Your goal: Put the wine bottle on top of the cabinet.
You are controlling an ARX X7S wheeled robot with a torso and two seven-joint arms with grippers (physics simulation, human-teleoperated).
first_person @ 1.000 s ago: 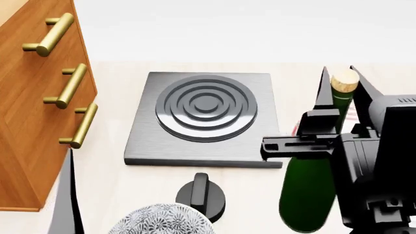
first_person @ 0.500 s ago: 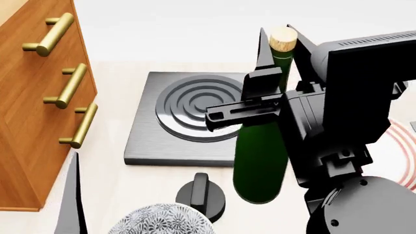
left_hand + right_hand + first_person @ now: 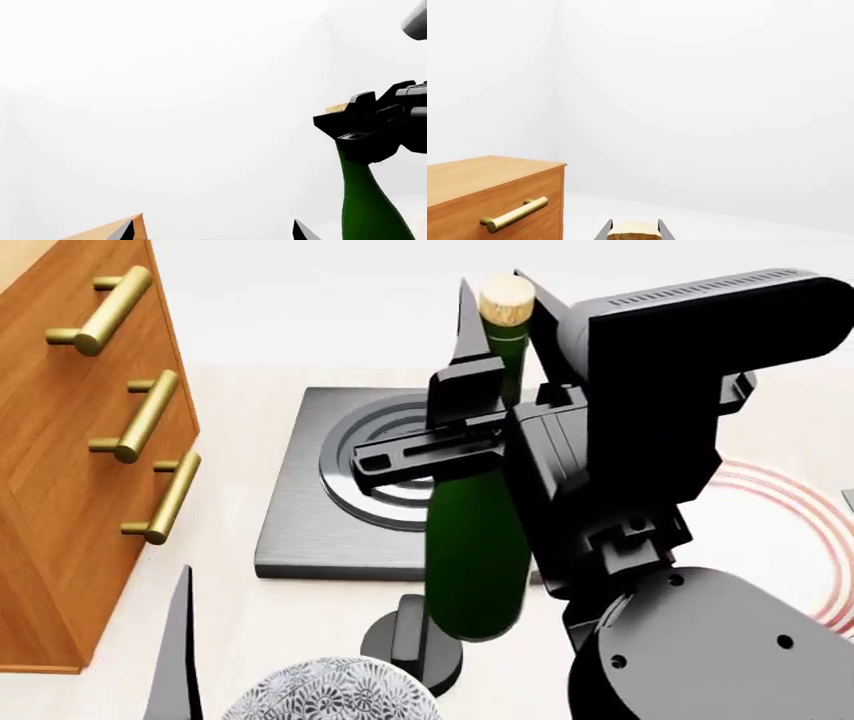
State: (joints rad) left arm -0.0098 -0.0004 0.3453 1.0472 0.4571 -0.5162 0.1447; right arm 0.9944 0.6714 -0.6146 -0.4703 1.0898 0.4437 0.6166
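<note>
The right gripper [image 3: 487, 330] is clamping the neck of the wine bottle [image 3: 470, 560], which is hanging upright above the hob [image 3: 314, 505]. The cabinet [image 3: 60, 490] is standing to the bottle's left, its top slightly higher. The left gripper [image 3: 212, 231] is idling open.

1 wine bottle [image 3: 470, 560], 1 cabinet [image 3: 54, 470], 3 handles [image 3: 144, 415], 1 hotplate [image 3: 320, 510], 1 bowl [image 3: 327, 692].

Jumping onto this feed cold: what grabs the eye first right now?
The right gripper, clamped on the neck of the green wine bottle, held upright in mid-air over the dark burner plate. At the head view's left stands the reddish-brown cabinet with brass handles. A patterned bowl sits at the bottom edge.
</note>
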